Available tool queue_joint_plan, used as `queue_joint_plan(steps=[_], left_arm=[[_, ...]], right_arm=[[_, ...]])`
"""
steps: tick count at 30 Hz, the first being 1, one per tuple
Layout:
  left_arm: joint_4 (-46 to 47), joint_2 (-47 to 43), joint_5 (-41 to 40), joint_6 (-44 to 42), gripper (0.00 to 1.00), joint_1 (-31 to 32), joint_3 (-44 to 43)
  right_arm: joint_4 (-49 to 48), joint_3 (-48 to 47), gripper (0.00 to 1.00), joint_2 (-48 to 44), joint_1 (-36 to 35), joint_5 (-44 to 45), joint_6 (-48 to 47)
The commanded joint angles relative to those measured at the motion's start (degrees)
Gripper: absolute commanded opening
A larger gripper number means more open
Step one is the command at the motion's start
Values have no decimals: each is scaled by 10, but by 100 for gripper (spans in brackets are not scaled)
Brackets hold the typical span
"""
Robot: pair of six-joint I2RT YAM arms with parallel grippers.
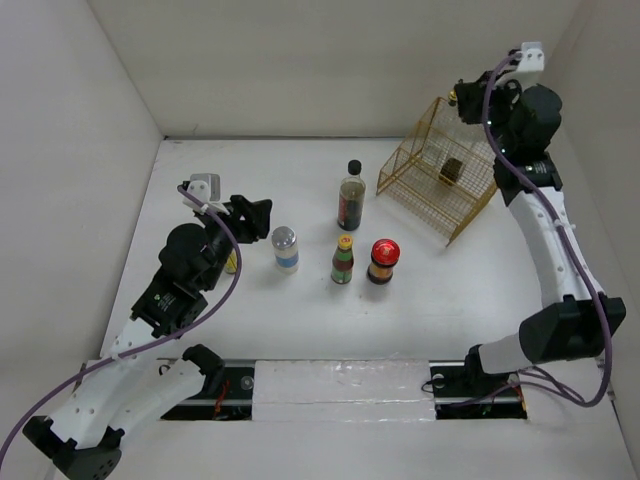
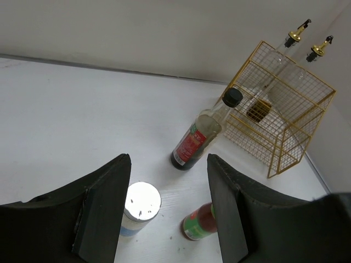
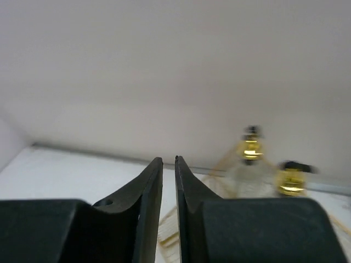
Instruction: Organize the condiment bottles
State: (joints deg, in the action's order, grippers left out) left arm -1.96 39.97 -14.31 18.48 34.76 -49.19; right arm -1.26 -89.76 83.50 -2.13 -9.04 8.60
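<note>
While the overhead view lays out both arms for you, only the left wrist camera plainly shows the two clear gold-capped bottles [image 2: 296, 37] rising at the far side of the gold wire basket [image 2: 290, 139]. You cannot tell whether they stand inside it or just behind it. Your right wrist camera catches only their caps, as a blur beyond its fingers. Your right gripper [image 3: 169, 161] is raised high over the basket near the back right corner, its jaws drawn almost together with only a sliver between them and nothing held. Your left gripper [image 2: 167, 161] hangs with its jaws wide apart and empty, above and just short of the blue-labelled silver-lidded jar [image 2: 141, 201]. White walls close the white table [image 1: 250, 175] on the left, back and right, and the basket sits near the right wall. Bare tabletop runs from the bottles to the back wall. In the middle of the table, but for a yellow item partly hidden by your left arm, the silver-lidded jar stands leftmost. To its right the green yellow-capped bottle [image 1: 343, 260] and the squat red-lidded jar [image 1: 382, 261] stand close together, with the dark black-capped bottle [image 1: 351, 197] upright behind them. Inside the basket you can see one small dark container [image 2: 258, 110].
</note>
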Motion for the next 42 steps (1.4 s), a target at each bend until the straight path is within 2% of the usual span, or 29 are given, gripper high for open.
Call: queue_joint_plan(steps=[1, 2, 5, 6, 10, 17, 19, 20, 23, 24, 26, 27, 28, 30, 34, 37, 42], left_arm=[[27, -9, -13, -2, 54, -3, -10], [27, -9, -13, 3, 54, -3, -10], [27, -9, -13, 3, 54, -3, -10], [27, -9, -13, 3, 54, -3, -10], [27, -9, -13, 3, 54, -3, -10], [27, -9, -13, 3, 54, -3, -10], [27, -9, -13, 3, 55, -3, -10], [27, -9, -13, 3, 55, -3, -10], [27, -9, -13, 3, 55, -3, -10], [27, -9, -13, 3, 55, -3, -10], [27, -9, -13, 3, 55, -3, -10], [27, -9, -13, 3, 55, -3, -10], [27, -9, -13, 3, 55, -3, -5], [27, -9, -13, 3, 55, -3, -5], [27, -9, -13, 3, 55, -3, -5], [22, -9, -13, 3, 55, -3, -5], [22, -9, -13, 3, 55, -3, -5]], right_arm=[[-23, 60, 21, 0, -75, -128, -10], [-23, 72, 36, 0, -95, -135, -23], [-23, 106, 65, 5, -173, -136, -75], [-16, 120, 77, 12, -189, -136, -88], [5, 125, 89, 50, -221, -104, -112], [10, 92, 91, 113, -232, -63, -118], [-3, 77, 85, 128, -232, -56, -118], [-8, 69, 78, 135, -237, -56, -118], [-22, 56, 63, 159, -248, -56, -112], [-22, 56, 46, 164, -248, -56, -107], [-22, 50, 36, 173, -254, -56, -107], [-22, 45, 19, 178, -260, -56, -107], [-22, 45, 13, 178, -260, -56, -102], [-33, 45, 7, 161, -260, -62, -85], [-78, 32, 5, 106, -248, -69, -39], [-97, 4, 4, 53, -219, -23, 1], [-92, -38, 4, 36, -174, 28, 7]])
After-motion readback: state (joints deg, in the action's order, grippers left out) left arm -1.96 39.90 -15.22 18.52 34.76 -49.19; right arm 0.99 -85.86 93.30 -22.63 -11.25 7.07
